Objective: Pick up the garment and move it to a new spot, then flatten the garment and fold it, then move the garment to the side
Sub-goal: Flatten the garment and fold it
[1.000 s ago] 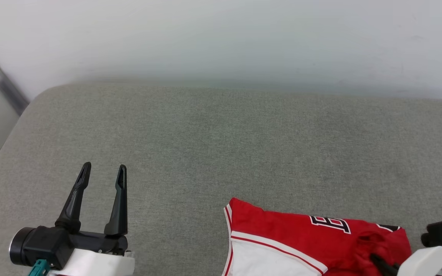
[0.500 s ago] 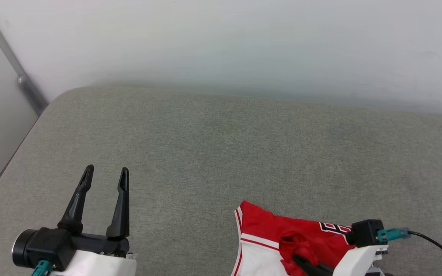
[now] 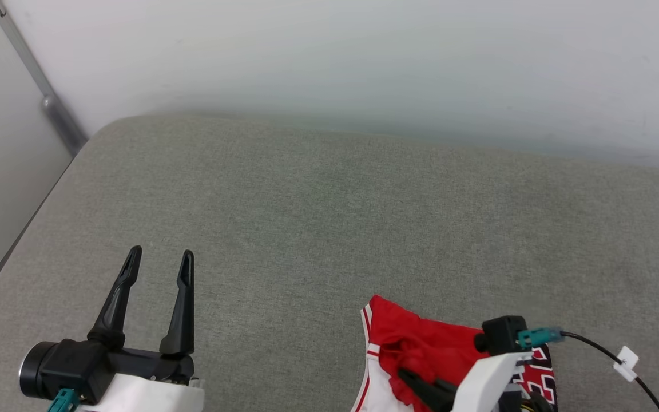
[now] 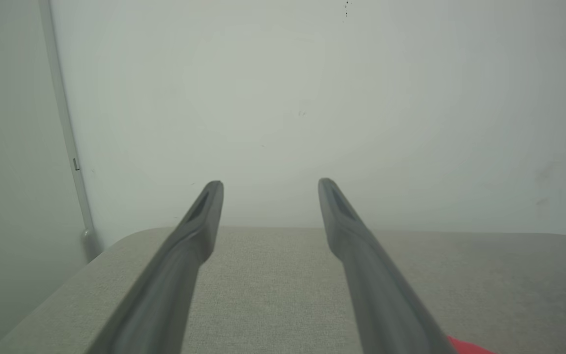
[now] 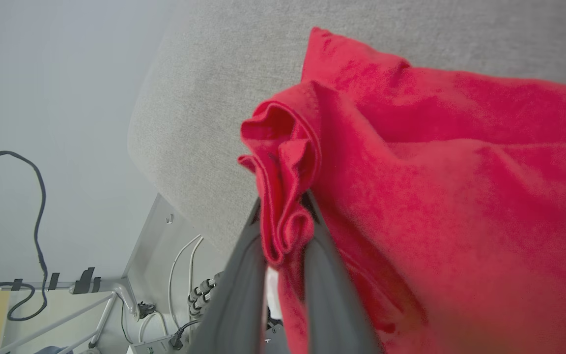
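Note:
The garment, a red jersey with white striped trim and black lettering, lies bunched at the near edge of the grey padded surface. My right gripper is shut on a gathered red fold of it, which bulges up between the two dark fingers; red cloth spreads to that view's right. At the lower left my left gripper hovers open above bare padding, well left of the garment, nothing between its fingers. A red corner of the garment peeks in at the bottom of the left wrist view.
A pale wall runs behind the padded surface, with a grey metal post at the far left corner. The surface's rounded left edge drops off. A black cable with a white tag trails from my right wrist. Cables and a metal frame lie below.
My right gripper has carried the pinched garment leftward, bunching it so less of the lettering and white panel shows. The head camera has turned left a little. My left gripper has stayed put.

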{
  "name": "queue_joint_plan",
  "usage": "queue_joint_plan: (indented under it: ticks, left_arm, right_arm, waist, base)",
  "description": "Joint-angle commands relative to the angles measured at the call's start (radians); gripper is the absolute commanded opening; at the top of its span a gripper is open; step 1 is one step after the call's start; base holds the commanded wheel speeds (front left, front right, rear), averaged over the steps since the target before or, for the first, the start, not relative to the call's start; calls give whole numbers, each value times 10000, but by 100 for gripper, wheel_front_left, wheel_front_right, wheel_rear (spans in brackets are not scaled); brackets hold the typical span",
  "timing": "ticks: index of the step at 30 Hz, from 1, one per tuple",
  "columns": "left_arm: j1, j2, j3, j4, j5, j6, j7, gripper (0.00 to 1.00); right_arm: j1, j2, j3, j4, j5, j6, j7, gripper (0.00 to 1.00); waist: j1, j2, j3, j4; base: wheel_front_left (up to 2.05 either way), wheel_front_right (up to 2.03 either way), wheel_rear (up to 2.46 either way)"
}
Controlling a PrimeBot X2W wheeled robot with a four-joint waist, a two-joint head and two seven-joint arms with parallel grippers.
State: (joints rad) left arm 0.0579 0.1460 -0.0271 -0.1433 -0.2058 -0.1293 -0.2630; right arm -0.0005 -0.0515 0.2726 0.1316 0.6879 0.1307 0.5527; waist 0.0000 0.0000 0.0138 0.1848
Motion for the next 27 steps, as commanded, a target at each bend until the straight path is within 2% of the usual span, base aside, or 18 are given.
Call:
queue_joint_plan:
  ticks: [1, 8, 15, 19, 24, 26, 27]
  left_arm:
    - [-61, -2, -12, -13, -23, -10, -22, 100]
    - [-131, -39, 4, 71, -12, -10, -22, 100]
    - [-157, 10, 33, 104, -21, -12, -22, 100]
    - [-199, 3, -8, 101, -34, -12, -22, 100]
    - [-214, -32, -3, 131, 3, -10, -22, 100]
    - [-219, -39, -4, 130, 9, -10, -22, 100]
    - [-235, -46, -41, 145, -6, -10, -22, 100]
  right_arm:
    - [-274, 24, 215, 139, 168, -1, -142, 100]
    - [-876, 14, 771, 175, 421, -2, -621, 100]
    - [-1633, -47, -404, 15, -2085, -1, -992, 100]
    - [-2009, -883, -904, -347, -3433, -2, -1561, 100]
    - [-2290, -1994, -1800, -806, -4558, -2, -2573, 100]
    - [-2257, -2171, -1991, -904, -4751, -2, -2854, 100]
    - [-2080, -2407, -2461, -1101, -5022, -2, -3467, 100]
  waist:
    - [0, 0, 75, 22]
    - [0, 0, 176, -67]
    - [0, 0, 105, -408]
    - [0, 0, 106, -647]
    - [0, 0, 162, -926]
    - [0, 0, 183, -972]
    - [0, 0, 206, -1040]
  base:
    - [0, 0, 0]
    - [0, 0, 0]
    - [0, 0, 0]
    - [0, 0, 0]
    - [0, 0, 0]
    - [0, 0, 0]
    - [0, 0, 0]
